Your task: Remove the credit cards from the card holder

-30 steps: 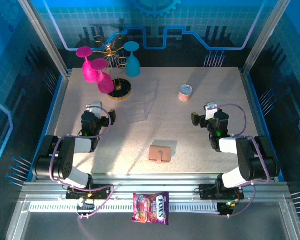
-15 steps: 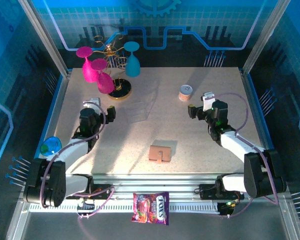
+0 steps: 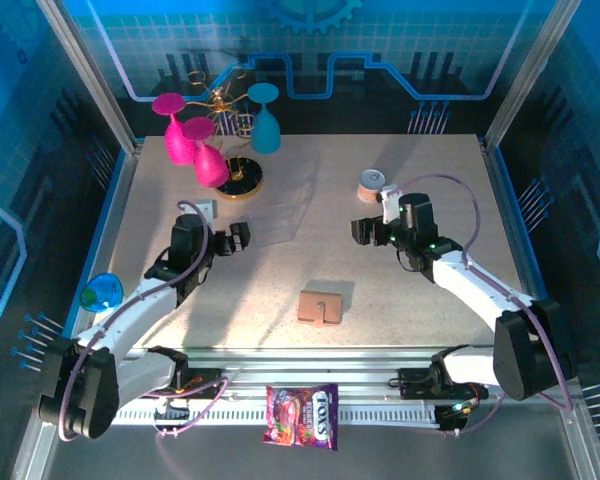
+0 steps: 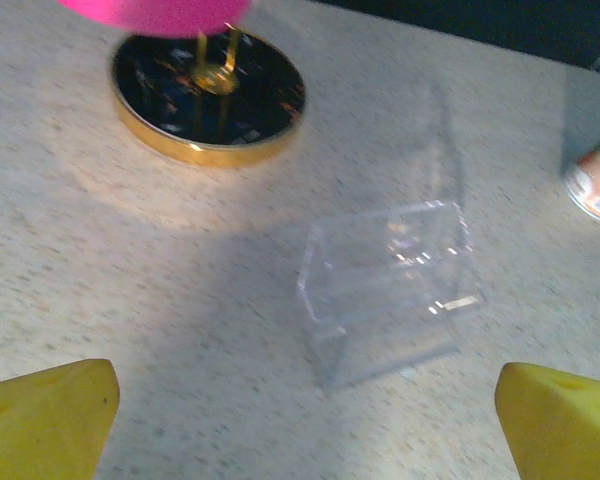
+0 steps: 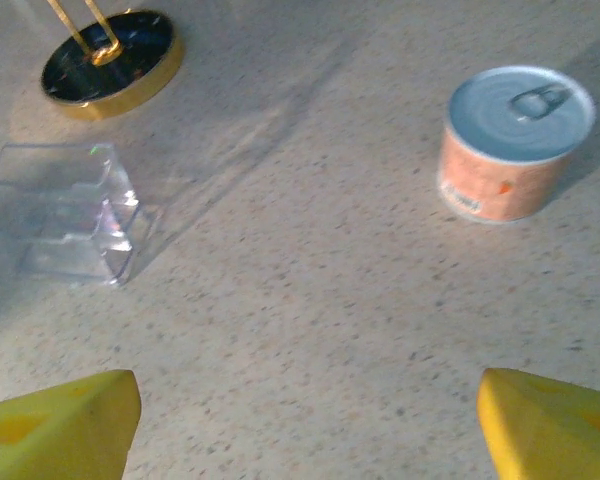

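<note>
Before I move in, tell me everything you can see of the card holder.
The card holder is a small, flat, tan-brown wallet, leather-like in look, with a small closing tab at its near edge. It appears folded shut and lies flat on the speckled table, close to the front edge and around the middle of the table's width, turned slightly askew. No cards show from above, and its inside is hidden. Only the table touches it.

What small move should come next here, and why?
Probably move the right gripper toward the small tan-brown folded leather card holder: it lies closed and untouched near the front edge of the table, while this gripper and the left gripper hang open beyond it, holding nothing.
</note>
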